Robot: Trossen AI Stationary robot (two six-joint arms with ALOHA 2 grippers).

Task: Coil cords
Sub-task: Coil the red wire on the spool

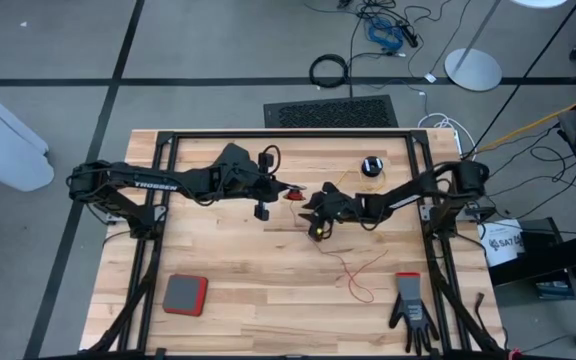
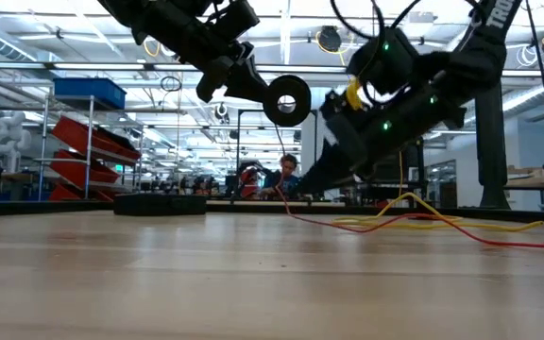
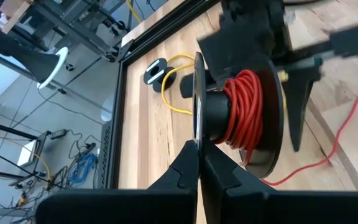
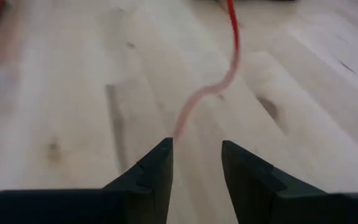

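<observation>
Left wrist view: the left gripper (image 3: 199,163) was seen with its jaws pressed together on the rim of a black reel (image 3: 229,115), which was held edge-on just ahead of the fingertips.
Reel: the red cord (image 3: 244,106) was wound in several turns around the hub, and a loose length was trailed from it down onto the wooden table (image 3: 154,137).
Right wrist view: the right gripper (image 4: 196,163) was seen with its jaws parted and nothing clamped; the red cord (image 4: 211,93) was laid on the boards just ahead of the gap, running away from the fingertips in a wavy line.
Low view: the held reel (image 2: 286,100) was raised clear of the table, with the right gripper (image 2: 333,161) just beside it and lower.
Yellow cord: it was spread loosely on the table (image 2: 433,219) beyond the right jaws.
High view: a second black reel (image 1: 371,166) was set on the table, well apart from both sets of jaws.
</observation>
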